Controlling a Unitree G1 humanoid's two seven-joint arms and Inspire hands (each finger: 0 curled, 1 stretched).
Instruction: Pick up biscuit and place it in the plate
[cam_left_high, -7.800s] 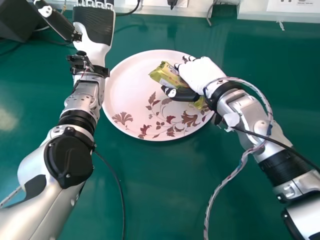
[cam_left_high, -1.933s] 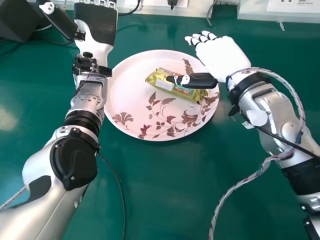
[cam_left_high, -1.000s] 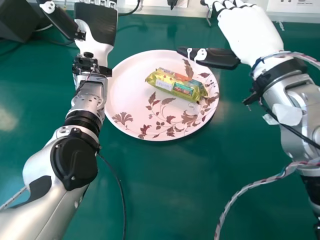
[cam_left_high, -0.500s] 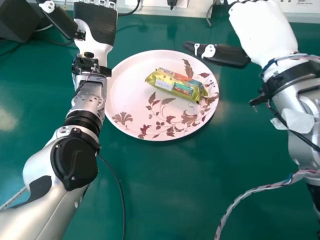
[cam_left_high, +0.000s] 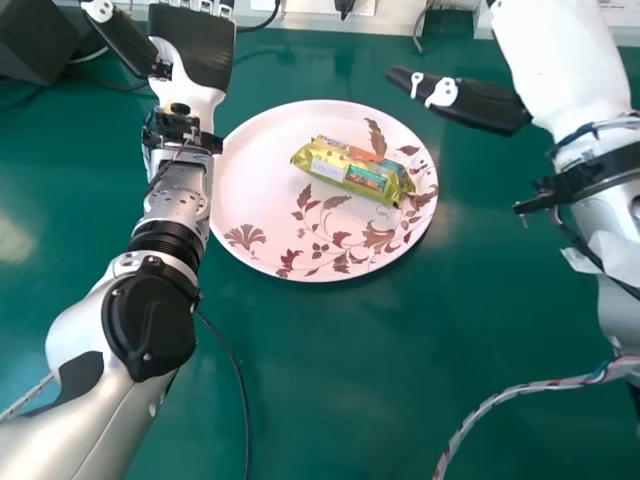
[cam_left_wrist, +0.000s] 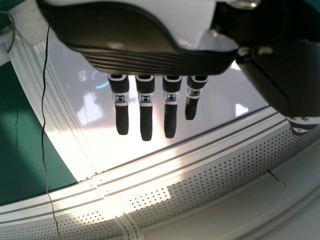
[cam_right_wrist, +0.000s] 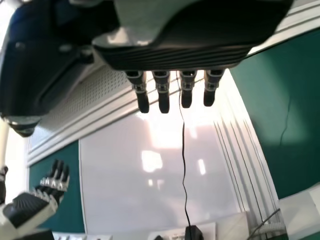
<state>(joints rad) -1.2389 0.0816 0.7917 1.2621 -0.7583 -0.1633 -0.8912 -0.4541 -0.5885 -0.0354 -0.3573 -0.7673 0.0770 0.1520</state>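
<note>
1. head view: biscuit (cam_left_high: 352, 170) is lying on plate (cam_left_high: 260, 225).
2. left hand (cam_left_high: 195, 45) and right hand (cam_left_high: 555, 60) are cropped above; straight, released fingers are shown in wrist views.
3. plate and right hand are separated by table (cam_left_high: 330, 370).

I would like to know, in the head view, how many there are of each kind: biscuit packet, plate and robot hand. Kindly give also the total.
Biscuit packet, yellow-green: 1
Plate, round with leaf pattern: 1
Robot hand: 2, the left hand and the right hand
Total: 4
</note>
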